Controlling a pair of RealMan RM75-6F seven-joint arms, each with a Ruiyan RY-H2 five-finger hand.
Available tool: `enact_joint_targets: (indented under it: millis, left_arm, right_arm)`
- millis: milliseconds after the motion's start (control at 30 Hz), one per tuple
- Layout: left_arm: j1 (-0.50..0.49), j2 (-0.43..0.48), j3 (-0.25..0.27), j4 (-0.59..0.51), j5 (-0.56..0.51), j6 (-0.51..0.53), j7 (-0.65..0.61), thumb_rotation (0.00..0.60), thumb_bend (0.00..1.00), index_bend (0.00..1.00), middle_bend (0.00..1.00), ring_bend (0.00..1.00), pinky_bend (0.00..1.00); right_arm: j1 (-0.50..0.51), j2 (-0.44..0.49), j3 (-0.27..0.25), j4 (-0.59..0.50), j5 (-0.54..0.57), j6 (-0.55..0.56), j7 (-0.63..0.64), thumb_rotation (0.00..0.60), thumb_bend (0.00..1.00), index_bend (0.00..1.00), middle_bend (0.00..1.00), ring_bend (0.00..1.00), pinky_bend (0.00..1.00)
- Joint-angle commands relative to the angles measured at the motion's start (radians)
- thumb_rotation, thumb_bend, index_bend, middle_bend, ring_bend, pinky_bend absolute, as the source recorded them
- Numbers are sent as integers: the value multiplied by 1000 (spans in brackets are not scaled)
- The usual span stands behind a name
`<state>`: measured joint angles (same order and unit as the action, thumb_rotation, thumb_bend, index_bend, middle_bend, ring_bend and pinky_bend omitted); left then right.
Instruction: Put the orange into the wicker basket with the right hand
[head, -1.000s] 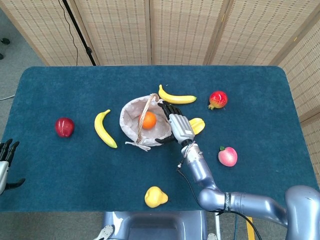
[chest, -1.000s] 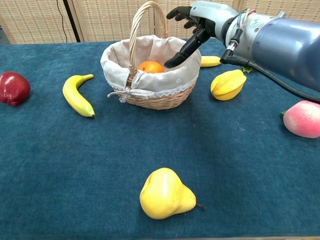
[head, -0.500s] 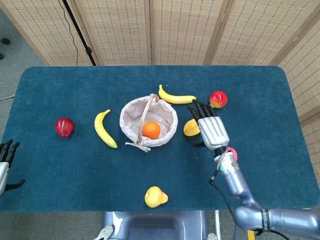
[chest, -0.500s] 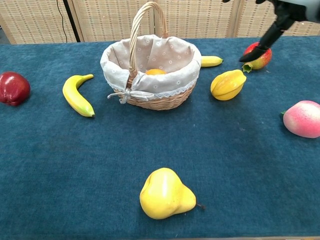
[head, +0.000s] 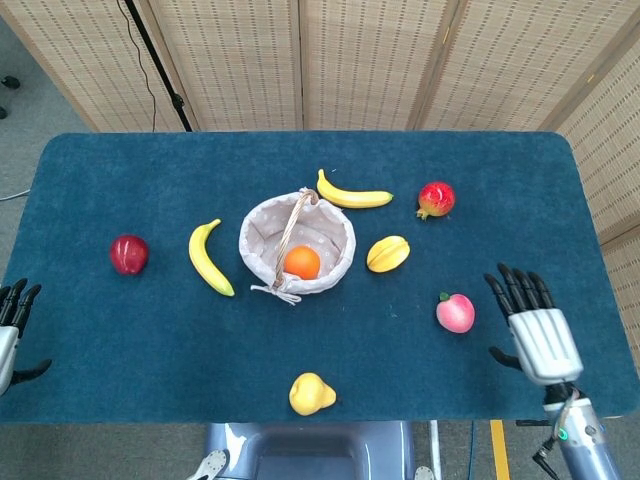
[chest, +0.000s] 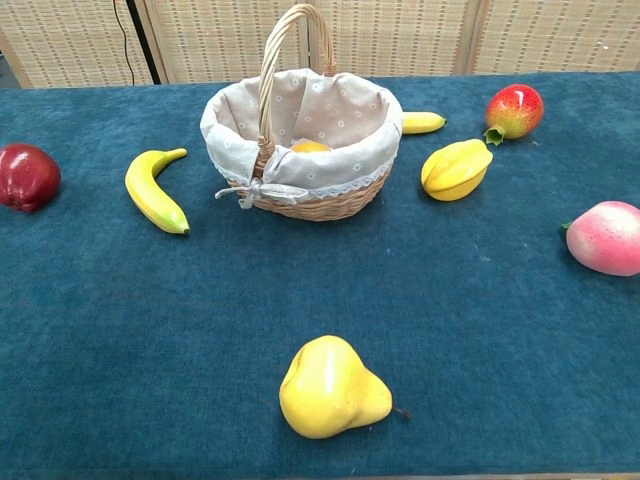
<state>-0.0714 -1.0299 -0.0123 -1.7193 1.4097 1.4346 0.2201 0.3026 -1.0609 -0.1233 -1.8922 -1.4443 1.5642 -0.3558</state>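
The orange (head: 302, 262) lies inside the cloth-lined wicker basket (head: 262, 218), near the middle of the table; in the chest view only its top (chest: 310, 146) shows over the basket's rim (chest: 330, 168). My right hand (head: 535, 328) hovers at the table's front right, fingers spread and holding nothing, well clear of the basket. My left hand (head: 10, 322) sits at the far left edge of the head view, fingers apart and empty. Neither hand shows in the chest view.
Around the basket lie two bananas (head: 209, 258) (head: 352, 194), a starfruit (head: 387, 253), a pomegranate (head: 435, 198), a peach (head: 455, 313), a red apple (head: 129, 253) and a yellow pear (head: 311, 393). The blue table (head: 120, 330) is backed by woven screens.
My right hand drew back from the basket rim to the front right of the table, leaving the chest view. The orange settled lower in the basket.
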Motion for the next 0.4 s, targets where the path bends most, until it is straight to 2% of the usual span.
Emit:
enact_joint_targets:
  millis: [33,233,400]
  left_arm:
    - [2,0,3,-4,8,6,3,600,0,0,0,0,0]
    - [4,-3,5,-4,15,9,8,600,0,0,0,0,0]
    - [3,-6,4,2,6,-1,6,600,0,0,0,0,0]
  right_arm:
    - [-109,36,-58,80,-45,87,78,600,0,0,0,32,53]
    - [-196,16,-56,177,-65,137,171,600,0,0,0,32,53]
    - [-225,1,-40,212,-87,146,191,600,0,0,0,32,53]
